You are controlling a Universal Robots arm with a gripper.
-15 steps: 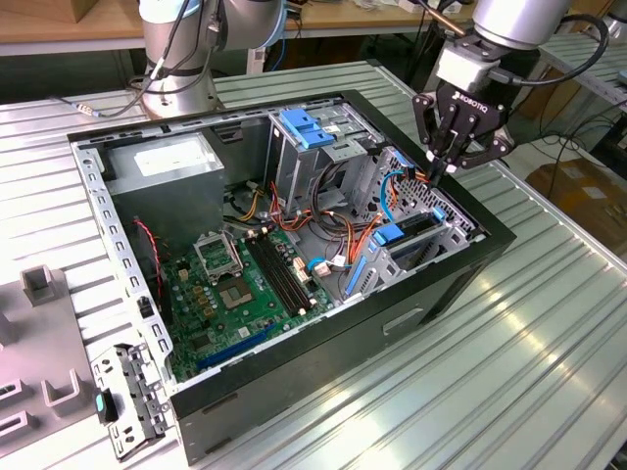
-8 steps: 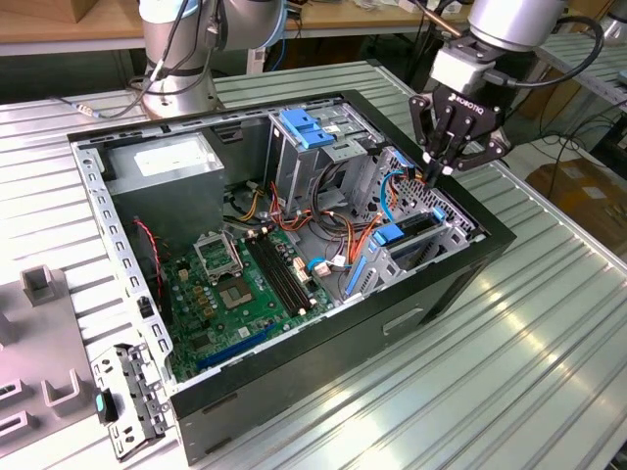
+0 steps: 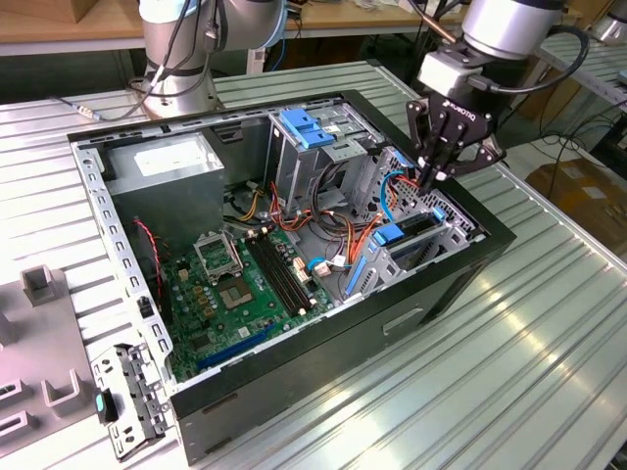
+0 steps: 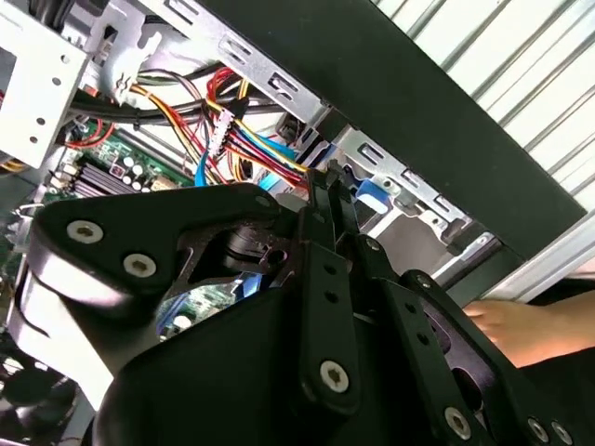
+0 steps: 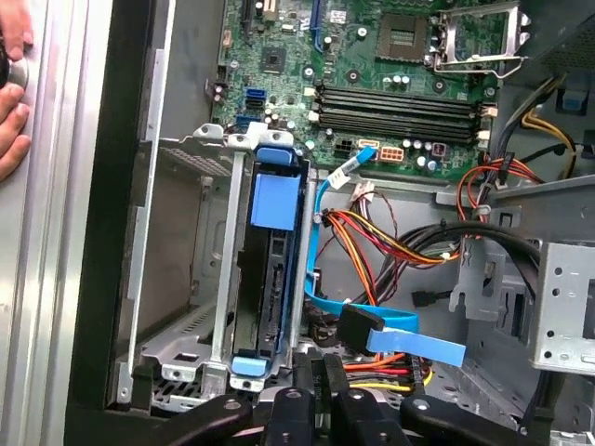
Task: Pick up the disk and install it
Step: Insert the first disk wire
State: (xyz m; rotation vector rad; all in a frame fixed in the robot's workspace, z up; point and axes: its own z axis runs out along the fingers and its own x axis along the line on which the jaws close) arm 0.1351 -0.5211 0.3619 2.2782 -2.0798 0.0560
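Observation:
The disk (image 5: 271, 279) stands on edge in a slot of the metal drive cage (image 5: 177, 279) inside the open computer case, its blue carrier rail (image 5: 276, 198) facing up. In the exterior view the disk (image 3: 409, 230) sits low in the cage at the case's right end. My gripper (image 3: 432, 176) hangs just above that cage, beside the disk and apart from it. Its fingers are nearly shut, most likely on something thin between them.
A blue flat cable (image 5: 400, 336) and bundles of red, orange and yellow wires (image 5: 372, 243) lie right beside the gripper. The motherboard (image 3: 245, 284) fills the case floor. A person's hand (image 5: 11, 93) rests on the table outside the case wall. Grey fixtures (image 3: 39, 286) stand at the exterior view's left.

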